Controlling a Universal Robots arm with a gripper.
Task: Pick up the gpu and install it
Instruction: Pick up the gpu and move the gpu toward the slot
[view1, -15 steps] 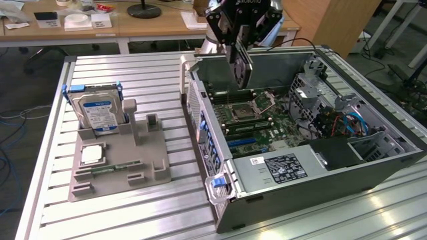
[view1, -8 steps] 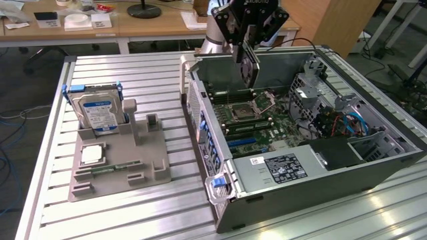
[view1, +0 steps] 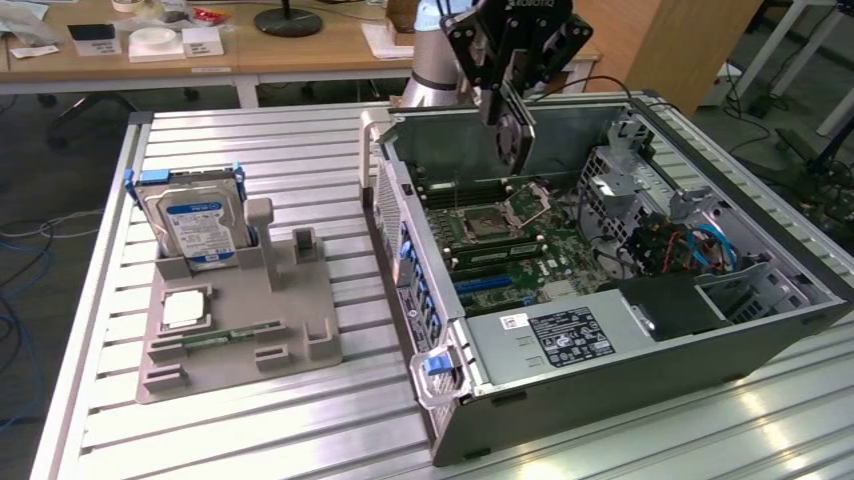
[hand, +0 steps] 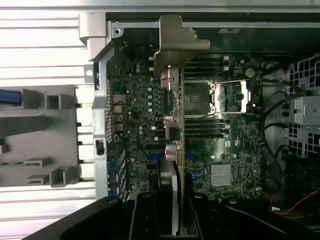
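In the exterior view my gripper (view1: 513, 100) hangs above the open computer case (view1: 747, 330), shut on the gpu (view1: 519, 148). The card hangs edge-down over the rear part of the motherboard (view1: 501, 240), clear of the board. In the wrist view the gpu (hand: 176, 145) is seen edge-on between my black fingers (hand: 146, 215). Its pale metal bracket (hand: 175, 45) points toward the case's back wall. The motherboard (hand: 220, 145) with its processor socket and memory slots lies below it.
A grey parts holder (view1: 234, 320) stands at the exterior view's left on the slatted table, carrying a silver hard drive with a blue label (view1: 198, 225), a narrow memory stick (view1: 224, 338) and a square chip (view1: 184, 308). The power supply (view1: 567, 335) and the drive cage with cables (view1: 694, 240) fill the case's other side.
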